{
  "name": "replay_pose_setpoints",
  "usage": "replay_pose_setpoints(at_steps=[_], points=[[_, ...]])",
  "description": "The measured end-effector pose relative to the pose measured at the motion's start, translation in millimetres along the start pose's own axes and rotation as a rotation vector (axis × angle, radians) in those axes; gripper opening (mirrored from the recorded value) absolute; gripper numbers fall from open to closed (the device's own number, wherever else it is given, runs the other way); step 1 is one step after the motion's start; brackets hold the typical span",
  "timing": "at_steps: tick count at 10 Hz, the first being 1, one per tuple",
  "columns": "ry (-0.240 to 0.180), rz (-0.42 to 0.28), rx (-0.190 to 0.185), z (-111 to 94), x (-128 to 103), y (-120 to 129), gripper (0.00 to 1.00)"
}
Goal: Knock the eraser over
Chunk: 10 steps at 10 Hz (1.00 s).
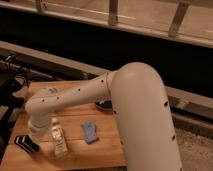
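Observation:
My white arm reaches down to the front left of the wooden table [107,150]. Its wrist and gripper [36,134] are low over the table, and the arm hides the gripper's end. A small black block with pale stripes [26,143], which looks like the eraser, lies just left of and below the gripper, close to it or touching it. A pale, narrow bottle is right beside the wrist. A small blue object [90,132] lies further right.
A dark, bowl-like object [104,105] sits on the table, partly behind my arm. Dark equipment [11,82] stands off the table's left edge. A dark wall with a rail runs behind. The floor shows at the right.

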Motion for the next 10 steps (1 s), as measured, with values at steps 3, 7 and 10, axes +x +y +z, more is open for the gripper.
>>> replay_pose_setpoints(at_steps=[3,7,10], points=[[0.047,-0.017,-0.042,7,2,13,0.0],[0.086,-0.055,-0.124,29,5,43,0.0],[0.088,-0.122,-0.179,43,-4,63,0.01]])
